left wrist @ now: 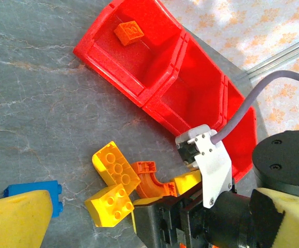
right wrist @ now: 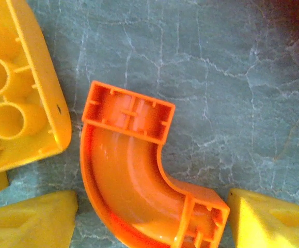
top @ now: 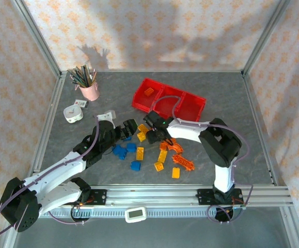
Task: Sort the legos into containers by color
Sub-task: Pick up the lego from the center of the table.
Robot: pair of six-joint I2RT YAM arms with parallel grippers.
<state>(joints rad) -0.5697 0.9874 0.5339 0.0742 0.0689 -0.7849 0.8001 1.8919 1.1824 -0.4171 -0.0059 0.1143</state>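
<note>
Forearm stretched leftward, right hand (right wrist: 152, 222) hangs open around curved orange brick (right wrist: 134, 170) (fingers (right wrist: 30, 219) just beside its sides).

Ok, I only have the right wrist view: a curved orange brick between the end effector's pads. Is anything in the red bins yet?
Observer: One orange brick lies in the left-end compartment of the red bins.
Operator: Where is the left end effector?
Observer: The left end effector hovers open just left of the curved orange brick, beside two yellow bricks.
Operator: And the blue ones?
Observer: The blue bricks lie grouped nearer the arm bases, on the table.
</note>
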